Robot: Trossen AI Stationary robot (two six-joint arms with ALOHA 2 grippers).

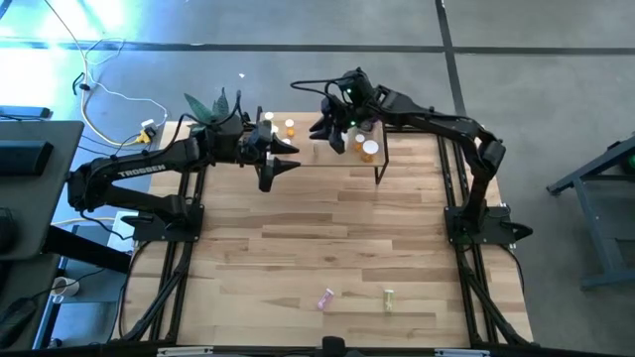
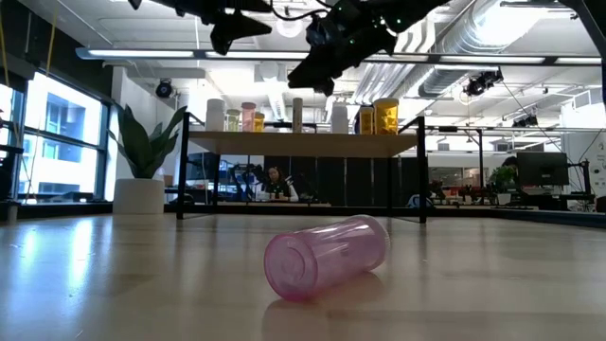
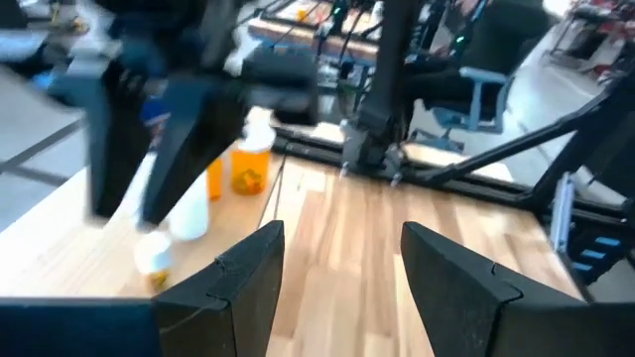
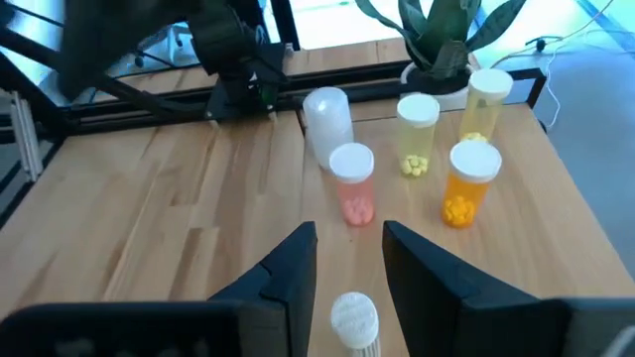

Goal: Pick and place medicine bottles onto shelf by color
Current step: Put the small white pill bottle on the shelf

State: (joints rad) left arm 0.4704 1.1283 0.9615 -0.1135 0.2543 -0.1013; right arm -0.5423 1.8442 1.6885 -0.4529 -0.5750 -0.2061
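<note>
Right gripper (image 1: 335,139) is what I'm watching first: from above it is hanging over the shelf (image 1: 377,159) at the table's twelve o'clock edge, with an orange bottle (image 1: 369,150) just at its three o'clock. Left gripper (image 1: 283,169) is hovering off the shelf's nine o'clock end, near another orange bottle (image 1: 289,127). Down at six o'clock, well apart from both arms, a pink bottle (image 1: 325,298) and a yellow-green bottle (image 1: 389,298) are lying on the table (image 1: 298,238).

At table height I'm seeing the pink bottle (image 2: 325,256) lying on its side up close, and the shelf (image 2: 303,144) beyond it carrying a row of upright bottles, amber ones (image 2: 377,116) at its three o'clock end. A plant pot (image 2: 139,196) is standing at nine o'clock.

Looking past the left wrist, its fingers (image 3: 246,278) are standing well apart with nothing between them; orange bottles (image 3: 248,167) are standing ahead.

Past the right wrist, its fingers (image 4: 286,273) are sitting close together but parted, gripping nothing, directly above a white-capped bottle (image 4: 354,319). Ahead I'm seeing a pink-pill bottle (image 4: 352,183), a clear bottle (image 4: 327,121), two yellow-pill bottles (image 4: 417,134) and an orange-pill bottle (image 4: 468,183).
</note>
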